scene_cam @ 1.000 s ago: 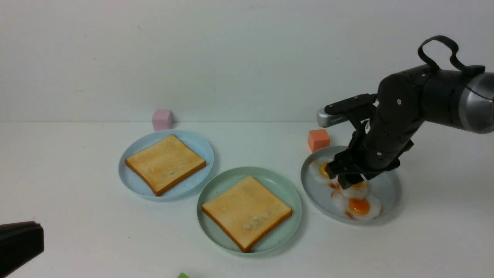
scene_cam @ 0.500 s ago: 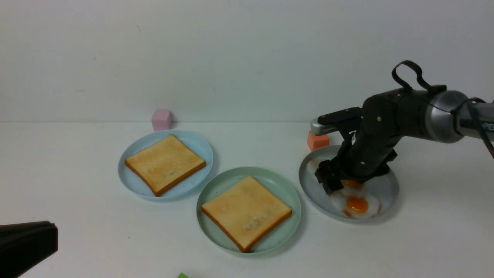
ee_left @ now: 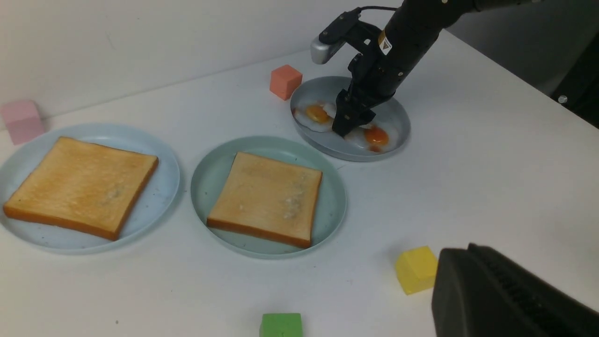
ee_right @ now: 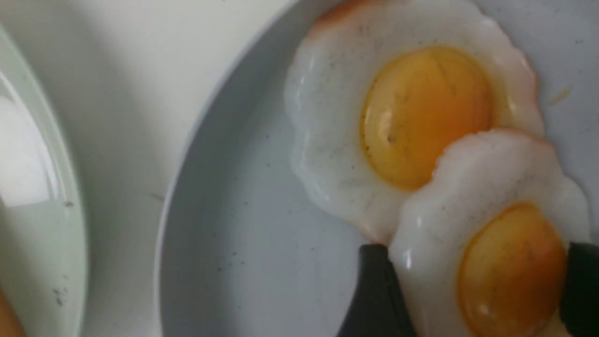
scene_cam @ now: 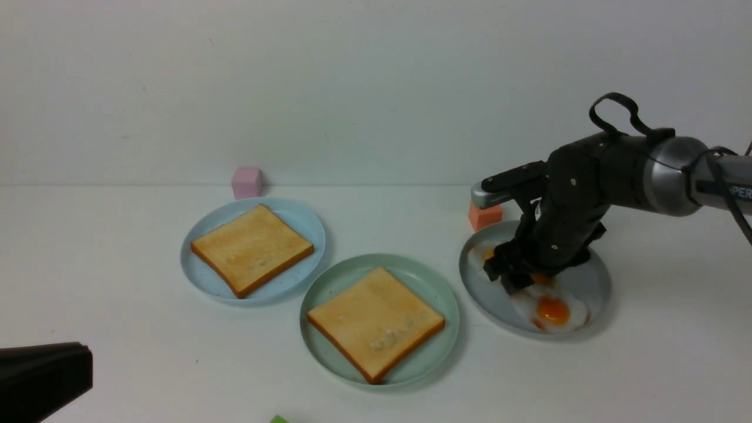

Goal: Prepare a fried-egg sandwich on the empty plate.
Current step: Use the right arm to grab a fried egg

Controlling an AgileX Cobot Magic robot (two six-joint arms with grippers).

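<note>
One toast slice [scene_cam: 375,322] lies on the mint-green plate [scene_cam: 329,282] at the front centre. A second toast slice [scene_cam: 251,249] lies on the light blue plate [scene_cam: 302,220] to its left. Fried eggs [scene_cam: 552,310] overlap on the grey plate [scene_cam: 482,296] at the right. My right gripper [scene_cam: 510,281] is down in the grey plate. In the right wrist view it [ee_right: 477,281] is open, its fingers [ee_right: 374,290] either side of one egg [ee_right: 512,267] that overlaps another egg [ee_right: 421,112]. My left gripper [ee_left: 456,262] is shut and empty, raised at the front left [scene_cam: 59,370].
A pink cube [scene_cam: 246,182] stands behind the light blue plate. An orange cube [scene_cam: 483,216] stands just behind the grey plate. A yellow cube [ee_left: 415,269] and a green cube [ee_left: 281,325] lie near the table's front edge, well below my left gripper.
My right gripper has come down from just above the eggs onto the grey plate, and its arm has lowered. My left gripper has edged slightly further into view.
</note>
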